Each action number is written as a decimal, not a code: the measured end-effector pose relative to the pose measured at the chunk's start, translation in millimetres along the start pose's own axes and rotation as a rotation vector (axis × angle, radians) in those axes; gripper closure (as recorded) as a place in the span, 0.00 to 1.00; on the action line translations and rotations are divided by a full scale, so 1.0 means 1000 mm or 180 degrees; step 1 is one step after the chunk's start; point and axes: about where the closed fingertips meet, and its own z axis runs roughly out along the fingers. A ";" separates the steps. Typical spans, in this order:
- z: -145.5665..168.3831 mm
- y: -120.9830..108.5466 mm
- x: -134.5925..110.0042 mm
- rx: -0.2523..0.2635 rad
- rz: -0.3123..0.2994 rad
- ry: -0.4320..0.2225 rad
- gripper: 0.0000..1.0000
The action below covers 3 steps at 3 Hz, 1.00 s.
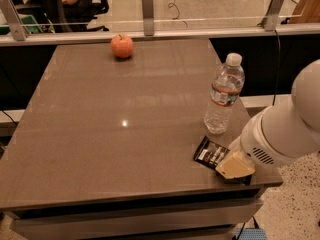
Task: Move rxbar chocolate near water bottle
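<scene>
The rxbar chocolate (212,153) is a flat black wrapper with white print, low over the brown table's (125,119) front right corner. My gripper (234,166), at the end of the big white arm (282,129), covers the bar's middle and is shut on it. The water bottle (224,94), clear with a white cap and a white-and-red label, stands upright just behind the bar, a short gap away.
A red apple (122,46) sits at the table's far edge, left of centre. A glass barrier with metal posts (147,5) runs behind the table. The table's right edge and front edge lie close to the bar.
</scene>
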 end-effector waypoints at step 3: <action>-0.001 -0.033 -0.004 0.0093 0.0004 0.0039 0.83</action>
